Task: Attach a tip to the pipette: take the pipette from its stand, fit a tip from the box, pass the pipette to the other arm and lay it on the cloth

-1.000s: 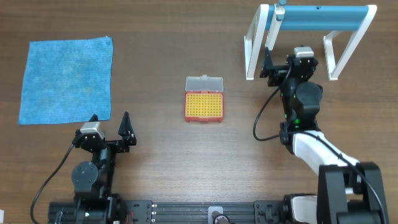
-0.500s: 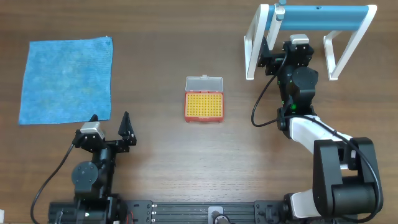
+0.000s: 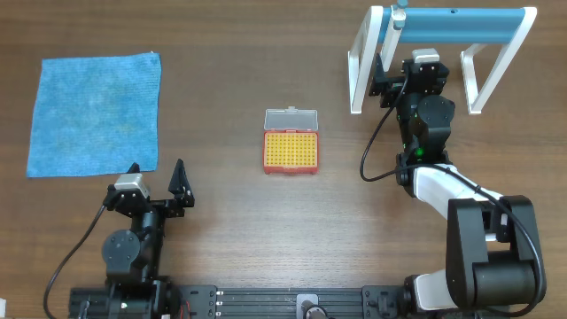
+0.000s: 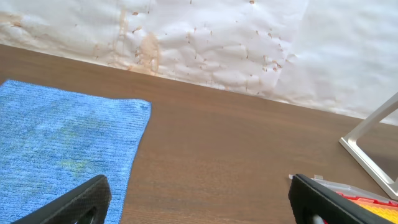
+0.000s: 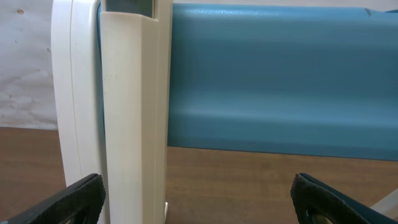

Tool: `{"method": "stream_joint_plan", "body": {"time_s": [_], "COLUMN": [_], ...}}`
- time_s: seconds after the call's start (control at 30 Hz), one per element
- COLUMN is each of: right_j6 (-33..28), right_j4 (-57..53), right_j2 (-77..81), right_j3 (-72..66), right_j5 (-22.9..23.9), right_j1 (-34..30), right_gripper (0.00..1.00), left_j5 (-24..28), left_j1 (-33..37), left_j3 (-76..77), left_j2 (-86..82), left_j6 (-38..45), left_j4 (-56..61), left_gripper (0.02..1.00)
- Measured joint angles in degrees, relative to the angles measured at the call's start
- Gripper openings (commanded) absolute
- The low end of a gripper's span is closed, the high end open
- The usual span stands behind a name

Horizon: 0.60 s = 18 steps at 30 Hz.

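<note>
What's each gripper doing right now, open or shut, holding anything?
Left gripper: open, holding nothing, beside the cloth.
Right gripper: open, holding nothing, close up at the stand.

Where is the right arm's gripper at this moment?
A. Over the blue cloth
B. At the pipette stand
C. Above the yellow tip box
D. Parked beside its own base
B: in its wrist view the right gripper, fingers apart, faces the stand close up, white upright and blue bar straight ahead, and the top view places it at the stand too.
</note>
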Motion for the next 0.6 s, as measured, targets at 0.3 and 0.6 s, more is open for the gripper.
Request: {"method": "stream_joint_plan", "body": {"time_s": [0.3,0.6], "right_j6": [0.0,-0.2], "right_j4": [0.0,0.1], "right_j2": [2.2,2.7], "right_j3": [1.8,2.2], "right_j5": [0.0,0.0], "right_j1": [0.0,0.0], "right_gripper": [0.974,0.974], "left_j5": [0.0,0.0], "left_j1": [0.0,0.0], "left_j3": [0.0,0.0], "left_j2": [0.0,0.0], "left_j6": [0.0,0.0], "left_j4": [0.0,0.0], "left_gripper": [0.923,0.923]}}
